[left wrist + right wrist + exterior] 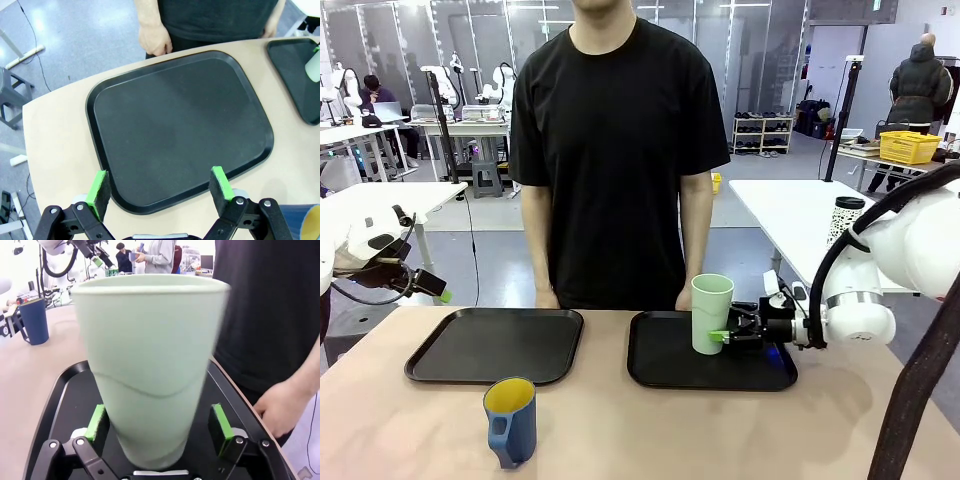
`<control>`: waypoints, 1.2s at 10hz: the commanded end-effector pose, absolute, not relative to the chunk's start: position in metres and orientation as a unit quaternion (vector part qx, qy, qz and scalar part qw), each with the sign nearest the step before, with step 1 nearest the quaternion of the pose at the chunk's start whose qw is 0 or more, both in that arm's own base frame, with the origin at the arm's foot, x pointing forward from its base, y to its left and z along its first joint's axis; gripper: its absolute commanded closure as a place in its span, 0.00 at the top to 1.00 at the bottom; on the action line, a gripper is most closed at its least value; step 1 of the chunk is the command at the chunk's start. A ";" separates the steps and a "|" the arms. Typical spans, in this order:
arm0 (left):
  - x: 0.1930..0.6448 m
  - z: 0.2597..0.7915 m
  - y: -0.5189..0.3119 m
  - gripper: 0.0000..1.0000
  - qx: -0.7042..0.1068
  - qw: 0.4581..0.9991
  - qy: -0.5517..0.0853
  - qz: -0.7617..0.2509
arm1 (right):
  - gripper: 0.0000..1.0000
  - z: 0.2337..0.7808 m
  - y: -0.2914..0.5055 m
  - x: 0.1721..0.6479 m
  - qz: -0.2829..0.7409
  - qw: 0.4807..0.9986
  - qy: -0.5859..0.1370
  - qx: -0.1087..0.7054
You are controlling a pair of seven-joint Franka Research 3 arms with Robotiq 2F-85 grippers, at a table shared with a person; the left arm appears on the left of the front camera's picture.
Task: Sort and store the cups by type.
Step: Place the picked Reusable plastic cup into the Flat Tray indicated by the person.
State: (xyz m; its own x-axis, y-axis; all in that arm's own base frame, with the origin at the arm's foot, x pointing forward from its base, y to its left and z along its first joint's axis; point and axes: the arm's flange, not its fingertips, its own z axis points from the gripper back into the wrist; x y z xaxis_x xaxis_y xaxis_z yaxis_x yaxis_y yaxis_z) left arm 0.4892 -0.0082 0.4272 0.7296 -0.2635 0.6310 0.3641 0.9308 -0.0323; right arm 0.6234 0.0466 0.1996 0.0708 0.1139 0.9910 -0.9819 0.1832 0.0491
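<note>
The tall pale mint-green handleless tumbler (712, 312) stands upright on the right-hand black rectangular plastic tray (665, 366), towards the tray's middle and nearer its far edge. The right gripper (723, 337) reaches in level from the robot's right and brackets the tumbler low on its body. In the right wrist view the tumbler (150, 365) sits between the two green pads of this gripper (158, 422), which is spread. One pad lies just beside the wall, and a narrow gap shows at the other, so it is not squeezing the tumbler. The shorter dark blue mug with a handle and yellow inside (510, 421) stands upright on the pale wooden tabletop (740, 435). It is in front of the left-hand black rectangular tray (440, 352), on the robot's side, well apart from the tumbler. The left gripper (441, 295) hangs above the tabletop's left end. In its own wrist view the left gripper (160, 186) is spread wide, with nothing between its pads, over the near rim of the left tray (180, 125). The rim of the mug (302, 222) shows at the lower corner. A person in a black T-shirt stands at the far side, a hand (547, 298) resting at the tabletop's edge behind each tray.
</note>
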 end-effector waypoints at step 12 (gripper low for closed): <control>0.487 0.429 -0.008 1.00 -0.077 0.926 -0.328 -0.171 | 1.00 0.254 -0.030 0.579 0.485 0.668 -0.457 0.332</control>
State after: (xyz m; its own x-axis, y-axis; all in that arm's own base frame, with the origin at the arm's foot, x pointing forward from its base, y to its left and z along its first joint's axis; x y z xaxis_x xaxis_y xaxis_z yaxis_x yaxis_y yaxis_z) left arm 0.4892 -0.0081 0.4272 0.7297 -0.2634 0.6310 0.3639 0.9309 -0.0323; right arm 0.5739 -0.0308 0.2583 0.1331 0.3643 0.9217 -0.9491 0.3147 0.0126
